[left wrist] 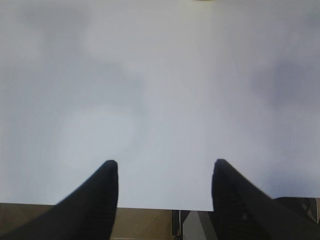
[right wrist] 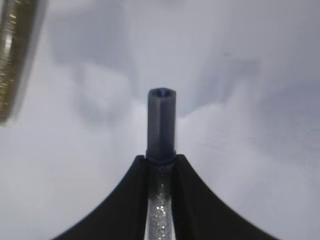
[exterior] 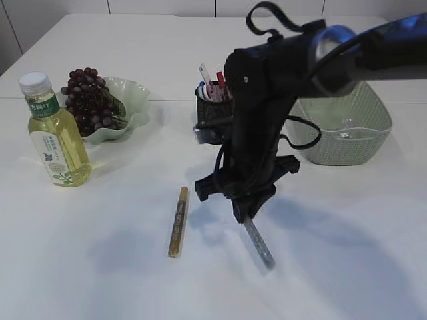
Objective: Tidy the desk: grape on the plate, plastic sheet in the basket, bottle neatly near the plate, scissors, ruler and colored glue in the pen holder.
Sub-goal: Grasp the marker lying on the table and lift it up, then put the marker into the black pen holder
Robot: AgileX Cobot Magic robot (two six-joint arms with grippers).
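My right gripper (exterior: 245,215) hangs over the middle of the table, shut on a silver glitter glue pen (exterior: 260,245) that slants down toward the front. In the right wrist view the pen's dark cap (right wrist: 161,125) sticks out past the right gripper (right wrist: 161,159). A gold glitter glue pen (exterior: 178,221) lies flat on the table to its left. The grape bunch (exterior: 90,99) rests on the green plate (exterior: 133,90), with the bottle (exterior: 57,137) upright beside it. The black pen holder (exterior: 212,108) holds several items. My left gripper (left wrist: 165,167) is open over bare table.
A green basket (exterior: 337,143) stands at the back right with something clear inside (exterior: 345,127). The right arm hides part of the pen holder and the basket's left side. The table's near edge shows under the left gripper.
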